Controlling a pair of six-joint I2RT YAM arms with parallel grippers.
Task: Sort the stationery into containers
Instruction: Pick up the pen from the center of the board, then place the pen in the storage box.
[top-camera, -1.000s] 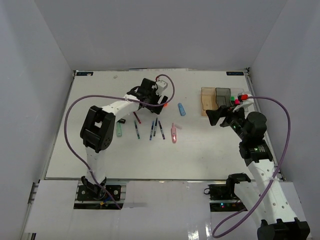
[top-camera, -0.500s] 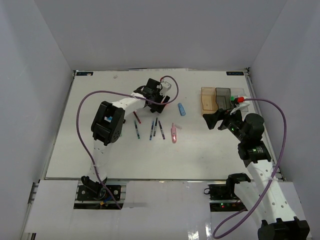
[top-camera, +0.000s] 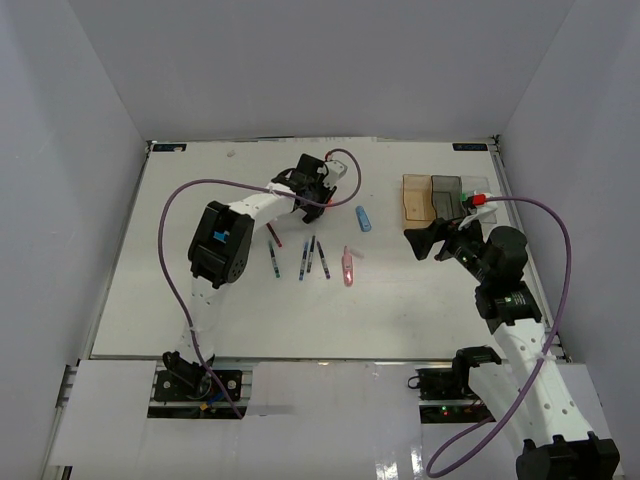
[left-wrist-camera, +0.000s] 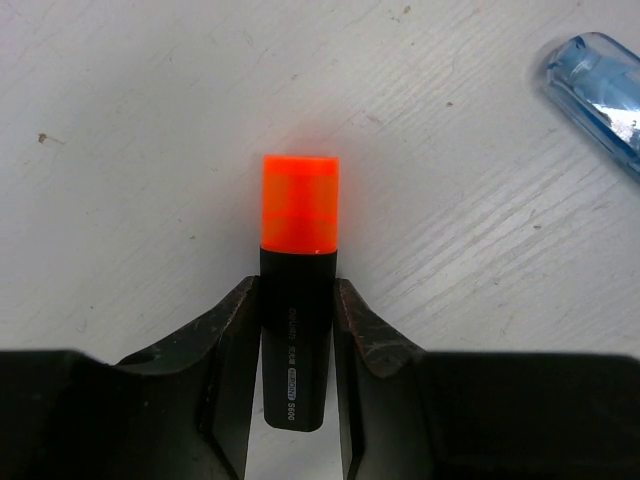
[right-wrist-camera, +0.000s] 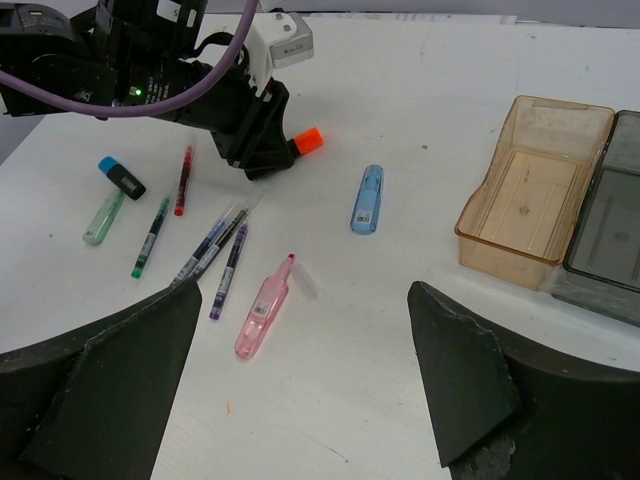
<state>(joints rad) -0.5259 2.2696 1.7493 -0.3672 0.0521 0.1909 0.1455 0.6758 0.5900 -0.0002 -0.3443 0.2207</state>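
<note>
A black highlighter with an orange cap (left-wrist-camera: 300, 200) lies on the white table, and my left gripper (left-wrist-camera: 297, 290) is shut on its barrel, one finger against each side. From the right wrist view the same cap (right-wrist-camera: 309, 139) pokes out of the left gripper (right-wrist-camera: 262, 145). My right gripper (right-wrist-camera: 305, 292) hangs open and holds nothing, by the near edge of the amber bin. The amber bin (right-wrist-camera: 535, 190) and grey bin (right-wrist-camera: 610, 230) stand side by side; the clear bin (top-camera: 480, 188) is partly hidden behind the right arm.
Loose on the table lie a blue marker (right-wrist-camera: 367, 199), a pink marker (right-wrist-camera: 264, 307), a mint marker (right-wrist-camera: 103, 217), a blue-capped highlighter (right-wrist-camera: 121, 177), a red pen (right-wrist-camera: 183, 180), a green pen (right-wrist-camera: 151, 236) and several dark pens (right-wrist-camera: 215, 243).
My left gripper slid right to the orange-capped highlighter and closed on its barrel. The right gripper drew back leftward from the bins and stayed open.
</note>
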